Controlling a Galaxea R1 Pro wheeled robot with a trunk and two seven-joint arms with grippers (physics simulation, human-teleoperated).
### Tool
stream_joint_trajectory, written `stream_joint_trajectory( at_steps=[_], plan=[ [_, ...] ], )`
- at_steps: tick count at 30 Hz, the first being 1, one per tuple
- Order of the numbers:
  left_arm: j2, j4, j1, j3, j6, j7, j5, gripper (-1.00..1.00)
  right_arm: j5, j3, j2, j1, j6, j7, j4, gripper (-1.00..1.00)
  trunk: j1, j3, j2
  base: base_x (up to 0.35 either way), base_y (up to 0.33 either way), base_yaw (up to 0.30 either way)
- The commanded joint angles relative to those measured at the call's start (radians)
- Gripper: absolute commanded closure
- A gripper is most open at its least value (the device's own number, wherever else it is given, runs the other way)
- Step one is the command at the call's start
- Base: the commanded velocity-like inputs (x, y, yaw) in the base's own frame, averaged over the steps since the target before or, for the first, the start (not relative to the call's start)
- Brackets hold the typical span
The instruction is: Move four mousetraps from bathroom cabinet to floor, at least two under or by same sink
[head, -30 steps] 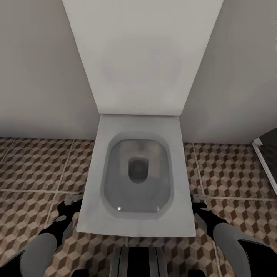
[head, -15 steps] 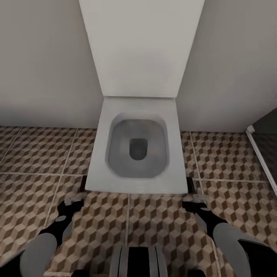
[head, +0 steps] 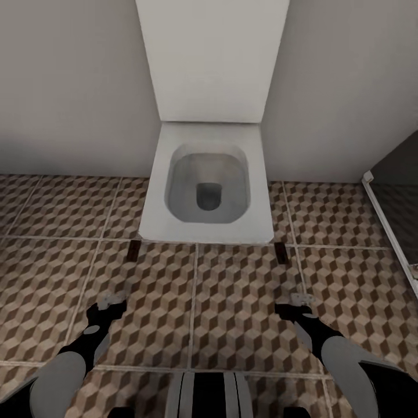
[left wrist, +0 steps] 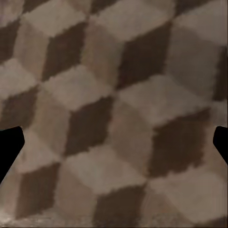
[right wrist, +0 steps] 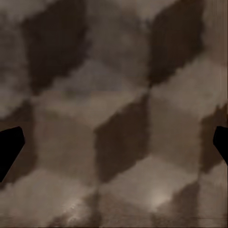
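White toilet [head: 209, 191] ahead, two mousetraps [head: 134, 249] flanking

The left wrist view looks straight at the bathroom floor of tiles with a brown, beige and cream 3D-cube print [left wrist: 114, 114], seen very close and a bit blurred. The cubes run in slanted rows, w/ dark brown faces next to pale cream ones. Two black fingertips [left wrist: 9, 149] of the left gripper [left wrist: 114, 147] show at opposite edges of the picture, wide apart, w/ nothing between them but floor.
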Motion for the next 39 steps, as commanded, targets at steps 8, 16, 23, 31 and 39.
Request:
stream_joint_trajectory(
  at_steps=[8, 16, 23, 31, 39],
  plan=[
    [0.000, 0.002, -0.001, 0.005, -0.005, 0.002, -0.011, -1.00, 0.011, -0.008, 0.001, -0.001, -0.005, -0.002, 0.001, -1.00, -0.001, 0.000, 0.000, -0.327, 0.000, 0.000],
    [0.000, 0.002, -0.001, 0.004, -0.005, 0.001, -0.012, -1.00, 0.011, -0.008, 0.001, -0.001, -0.005, -0.002, 0.001, -1.00, -0.001, 0.000, 0.000, -0.169, 0.000, 0.000],
    [0.000, 0.002, -0.001, 0.004, -0.006, 0.001, -0.012, -1.00, 0.011, -0.008, 0.001, -0.001, -0.005, -0.002, 0.001, -1.00, -0.001, 0.000, 0.000, -0.038, 0.000, 0.000],
    [-0.002, 0.002, -0.001, 0.003, -0.007, 0.006, -0.013, -1.00, 0.011, -0.008, 0.002, -0.001, -0.005, -0.004, 0.001, -1.00, -0.001, 0.000, 0.000, -0.009, 0.000, 0.000],
    [-0.004, 0.002, -0.001, 0.004, -0.007, 0.010, -0.014, -1.00, 0.011, -0.008, 0.002, -0.001, -0.005, -0.004, 0.001, -1.00, -0.001, 0.000, 0.000, -0.002, 0.000, 0.000]
  ],
)
